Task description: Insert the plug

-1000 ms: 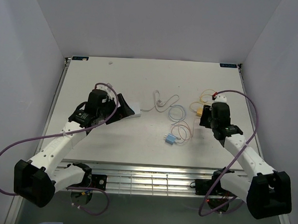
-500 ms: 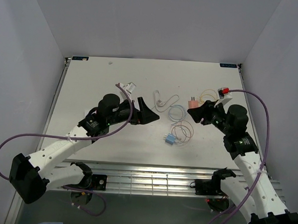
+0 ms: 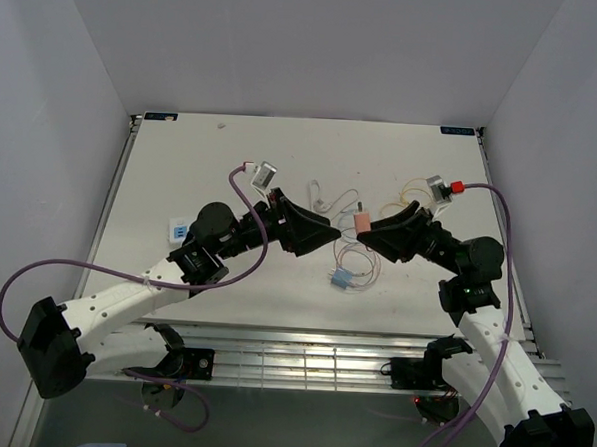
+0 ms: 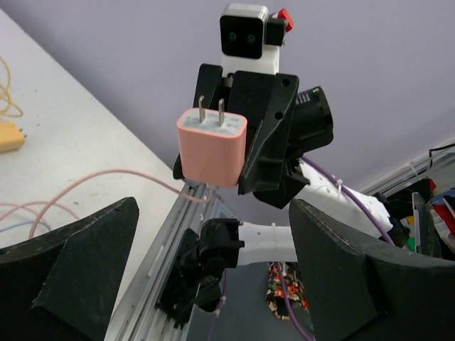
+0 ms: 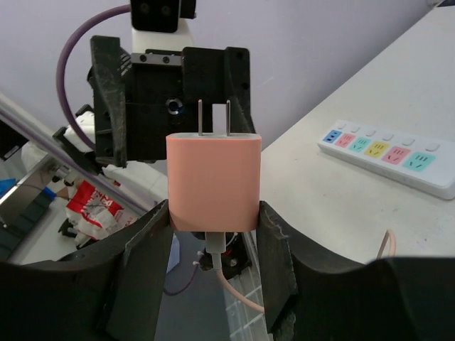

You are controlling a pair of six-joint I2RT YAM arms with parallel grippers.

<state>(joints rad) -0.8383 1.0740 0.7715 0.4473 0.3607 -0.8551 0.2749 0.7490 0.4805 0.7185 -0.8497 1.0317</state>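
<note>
Both arms are stretched in over the middle of the table (image 3: 182, 157), with the grippers lifted off it and facing each other nose to nose. My left arm (image 3: 124, 300) reaches in from 7 o'clock. The left gripper (image 3: 323, 228) is spread as wide as it goes, with nothing between its fingers (image 4: 85, 263).

My right arm (image 3: 483, 333) comes in from 5 o'clock with the elbow bent. The right gripper (image 3: 368, 232) is about half closed and clamps the pink plug (image 5: 213, 181) across its two flat sides. The pink plug is in the air near the centre, just at 3 o'clock of the left fingertips. Its two prongs point to 12 o'clock. A pink cable (image 4: 106, 172) runs from its back end down to loose loops on the table.

The strip (image 5: 387, 156) lies flat at 9 o'clock of centre, sockets up, well apart from the pink plug. From above, my left arm covers most of it and only one end shows. The open left gripper sits directly between the pink plug and the strip.

A blue plug (image 3: 341, 279) lies on the table at 6 o'clock of the pink plug. A yellow connector (image 4: 7, 136) also lies on the table, but I cannot place it from above.
</note>
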